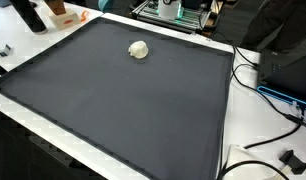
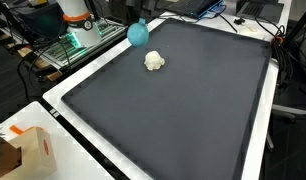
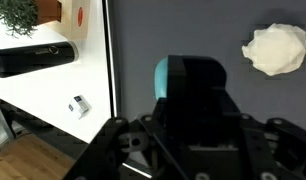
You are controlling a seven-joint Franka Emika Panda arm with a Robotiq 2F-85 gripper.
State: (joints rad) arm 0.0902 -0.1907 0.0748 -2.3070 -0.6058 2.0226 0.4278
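Your gripper (image 3: pixel 190 125), a teal object (image 3: pixel 185 78) against it, hangs over the dark mat (image 3: pixel 173 30); its opening cannot be told. A white crumpled lump (image 3: pixel 275 49) lies on the mat.

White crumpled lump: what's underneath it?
The white lump rests on the dark mat, which lies on a white table. The spot directly beneath it is covered.
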